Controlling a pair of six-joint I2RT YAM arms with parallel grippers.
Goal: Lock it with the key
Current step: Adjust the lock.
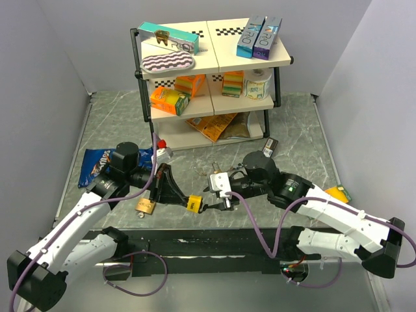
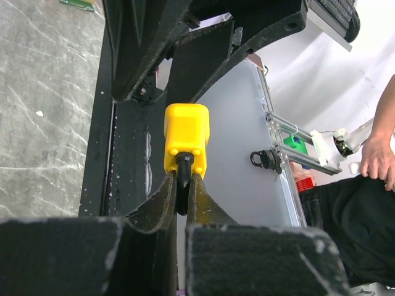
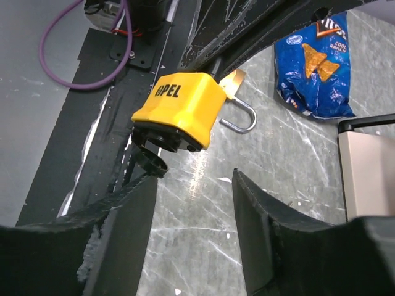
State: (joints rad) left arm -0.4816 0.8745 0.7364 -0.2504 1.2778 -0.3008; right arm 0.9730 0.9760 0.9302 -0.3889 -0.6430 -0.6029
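A yellow padlock marked OPEL hangs in the air between the two arms. My left gripper is shut on its black shackle, as the left wrist view shows, with the yellow body just beyond the fingertips. In the right wrist view the padlock is close ahead, and a black key head sticks out of its underside. My right gripper is open. Its left finger is at the key head and its right finger is apart from it. It faces the lock from the right.
A brass padlock with a silver shackle lies on the table under the left gripper. A blue chip bag lies at the left. A three-tier shelf with boxes stands at the back. A yellow packet lies at the right.
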